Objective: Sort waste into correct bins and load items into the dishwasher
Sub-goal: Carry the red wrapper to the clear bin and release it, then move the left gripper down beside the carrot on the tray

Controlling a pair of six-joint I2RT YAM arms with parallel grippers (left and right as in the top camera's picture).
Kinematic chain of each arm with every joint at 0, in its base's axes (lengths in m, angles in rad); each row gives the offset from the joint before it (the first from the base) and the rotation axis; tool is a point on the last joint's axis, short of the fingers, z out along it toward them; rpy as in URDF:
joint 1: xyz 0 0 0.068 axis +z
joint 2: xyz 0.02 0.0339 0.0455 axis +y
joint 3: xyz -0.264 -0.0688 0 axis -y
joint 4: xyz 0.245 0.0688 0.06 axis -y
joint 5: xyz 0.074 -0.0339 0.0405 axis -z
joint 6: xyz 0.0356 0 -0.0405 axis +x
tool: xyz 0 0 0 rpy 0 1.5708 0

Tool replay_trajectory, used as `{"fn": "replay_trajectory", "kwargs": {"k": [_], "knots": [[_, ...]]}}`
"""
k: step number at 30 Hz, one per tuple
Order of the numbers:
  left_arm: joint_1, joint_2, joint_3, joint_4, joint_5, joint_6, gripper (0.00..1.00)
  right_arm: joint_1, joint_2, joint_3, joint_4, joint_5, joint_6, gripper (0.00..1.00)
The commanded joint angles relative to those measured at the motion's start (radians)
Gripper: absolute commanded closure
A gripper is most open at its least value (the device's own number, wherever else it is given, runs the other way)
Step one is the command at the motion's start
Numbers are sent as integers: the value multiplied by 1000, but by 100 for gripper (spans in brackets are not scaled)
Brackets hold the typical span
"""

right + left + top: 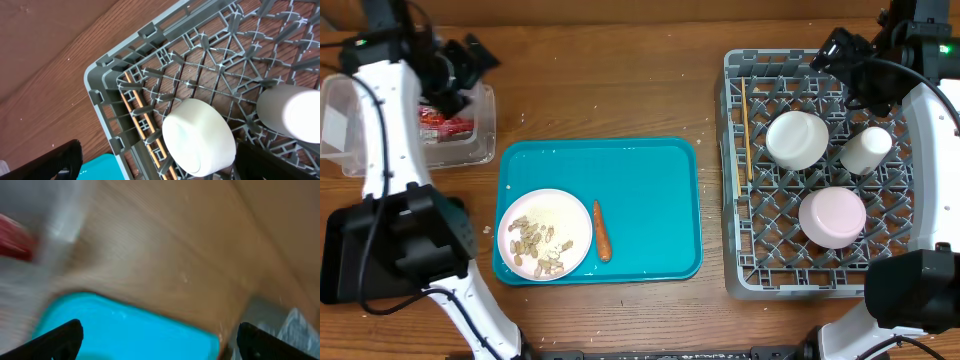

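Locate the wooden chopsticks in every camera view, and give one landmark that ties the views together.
Overhead: the chopsticks lie along the left inner wall of the grey dish rack, in its upper half.
Left wrist: not in view.
Right wrist: the chopsticks run diagonally just inside the rack's corner, beside an upturned white bowl.
Shared landmark: the teal tray, along the bottom of the left wrist view, bottom-left corner of the right wrist view.

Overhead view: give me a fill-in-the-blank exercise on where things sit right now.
1. The carrot lies on the teal tray beside the white ____ holding food scraps.
2. The red-and-white wrapper sits inside the clear ____.
3. Besides the chopsticks, the grey dish rack holds ____ white dishes.
Missing words: plate; tub; three.
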Motion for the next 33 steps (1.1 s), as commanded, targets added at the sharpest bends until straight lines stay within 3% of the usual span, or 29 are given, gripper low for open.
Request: {"fn": "replay_trajectory", "kwargs": {"k": [1, 4, 9, 14, 21, 26, 33], "knots": [[-164, -6, 0, -86, 29, 66, 0, -1, -5, 3, 6, -6, 2, 0], [-348, -6, 0, -187, -200, 69, 0, -1, -5, 3, 6, -6, 2, 0], [-552, -6, -1, -299, -410, 10, 0, -1, -5, 3, 6, -6, 2, 0], [-615, -6, 0, -516, -398, -19, 0, -1, -5, 3, 5, -6, 2, 0], [-667, -8, -20, -525, -373, 51, 0, -1, -5, 3, 5, -6, 2, 0], [-673, -12, -23, -525, -378, 37, 0, -1, -5, 3, 5, -6, 2, 0], [-672, -170, -123, -525, -449, 10, 0, -1, -5, 3, 6, -6, 2, 0]]}}
